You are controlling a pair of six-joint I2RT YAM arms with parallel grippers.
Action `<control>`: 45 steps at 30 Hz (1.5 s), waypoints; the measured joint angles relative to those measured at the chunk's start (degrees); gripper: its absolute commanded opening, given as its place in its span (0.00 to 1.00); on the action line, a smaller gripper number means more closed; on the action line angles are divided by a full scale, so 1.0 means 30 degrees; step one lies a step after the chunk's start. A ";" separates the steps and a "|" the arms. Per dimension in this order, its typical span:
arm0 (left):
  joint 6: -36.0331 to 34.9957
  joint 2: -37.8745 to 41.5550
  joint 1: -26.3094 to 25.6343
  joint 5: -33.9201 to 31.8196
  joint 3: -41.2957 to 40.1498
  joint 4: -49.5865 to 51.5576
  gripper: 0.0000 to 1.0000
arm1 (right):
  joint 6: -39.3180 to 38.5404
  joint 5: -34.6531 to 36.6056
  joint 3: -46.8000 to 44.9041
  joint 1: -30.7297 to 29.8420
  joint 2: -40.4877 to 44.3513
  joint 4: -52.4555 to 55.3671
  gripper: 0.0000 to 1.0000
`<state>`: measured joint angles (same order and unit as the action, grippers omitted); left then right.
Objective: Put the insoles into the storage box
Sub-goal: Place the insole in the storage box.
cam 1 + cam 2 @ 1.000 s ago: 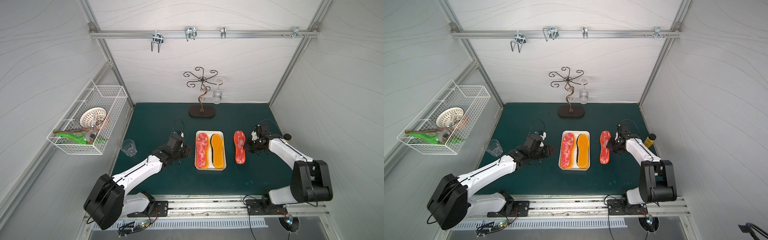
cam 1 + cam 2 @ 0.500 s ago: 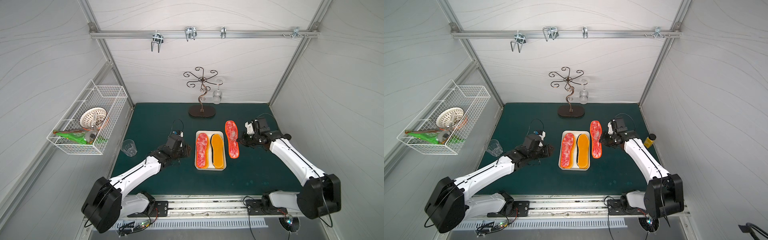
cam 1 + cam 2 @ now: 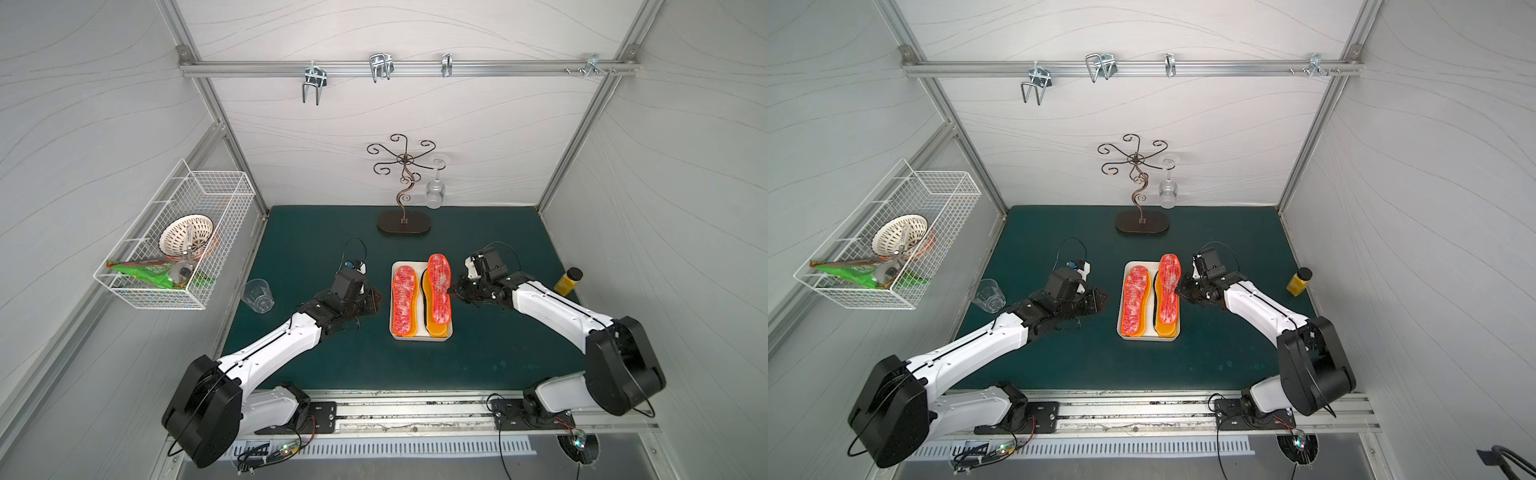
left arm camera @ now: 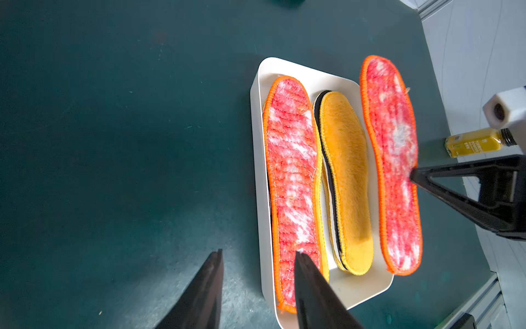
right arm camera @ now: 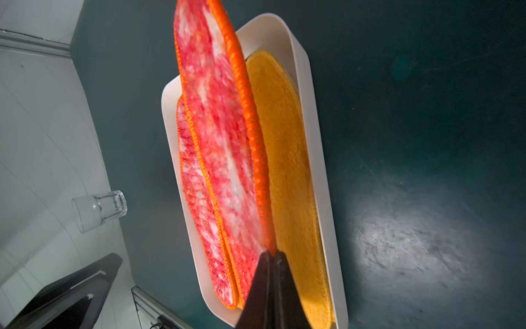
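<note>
Tumbler (image 3: 257, 296), yellow jar (image 3: 566, 283), wire basket (image 3: 222, 194).

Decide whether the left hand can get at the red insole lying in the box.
Probably yes: the left hand stands open beside the storage box, and that insole lies uncovered on its near side.

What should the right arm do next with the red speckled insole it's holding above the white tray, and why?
Probably lower the red, white-speckled fabric insole straight down. The right gripper is shut on its side edge, and it hangs above the shallow white plastic storage box, over the orange-yellow fuzzy insole, not yet resting on it.
</note>
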<state>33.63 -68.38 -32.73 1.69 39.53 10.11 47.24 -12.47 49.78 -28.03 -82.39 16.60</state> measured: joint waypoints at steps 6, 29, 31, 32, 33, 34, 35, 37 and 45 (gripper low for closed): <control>0.0007 0.0036 0.0000 -0.0153 0.0000 0.0000 0.45 | 0.0576 0.0430 -0.0342 -0.0736 -0.0758 -0.1071 0.00; 0.0226 0.0029 0.0000 -0.0270 -0.0007 -0.0007 0.45 | -0.0058 0.0656 -0.0976 -0.1049 -0.1698 -0.1370 0.02; 0.0233 0.0029 0.0000 -0.0270 -0.0007 -0.0007 0.45 | -0.0029 0.0685 -0.0976 -0.1064 -0.1698 -0.1355 0.18; 0.0233 0.0029 0.0000 -0.0270 -0.0015 -0.0007 0.45 | -0.0015 0.0743 -0.0976 -0.1071 -0.1683 -0.1333 0.24; 0.0240 0.0029 0.0000 -0.0270 -0.0022 -0.0007 0.45 | -0.0036 0.0801 -0.0976 -0.1093 -0.1639 -0.1290 0.29; 0.0240 0.0029 0.0000 -0.0270 -0.0029 -0.0007 0.45 | -0.0168 0.0874 -0.0976 -0.1122 -0.1574 -0.1231 0.32; 0.0248 0.0029 0.0000 -0.0277 -0.0036 -0.0007 0.45 | -0.0204 0.0918 -0.0976 -0.1144 -0.1457 -0.1144 0.33; 0.0277 0.0029 0.0000 -0.0277 -0.0044 -0.0015 0.45 | -0.0219 0.1071 -0.0976 -0.1188 -0.1115 -0.0933 0.34; 0.0291 0.0029 0.0000 -0.0342 -0.0044 -0.0007 0.45 | -0.0634 0.2288 -0.0510 -0.1698 0.0342 0.0918 0.43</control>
<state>34.50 -68.29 -32.73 0.67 39.40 10.09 45.34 -5.61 48.25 -33.12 -81.36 19.35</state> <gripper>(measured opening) 0.451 0.404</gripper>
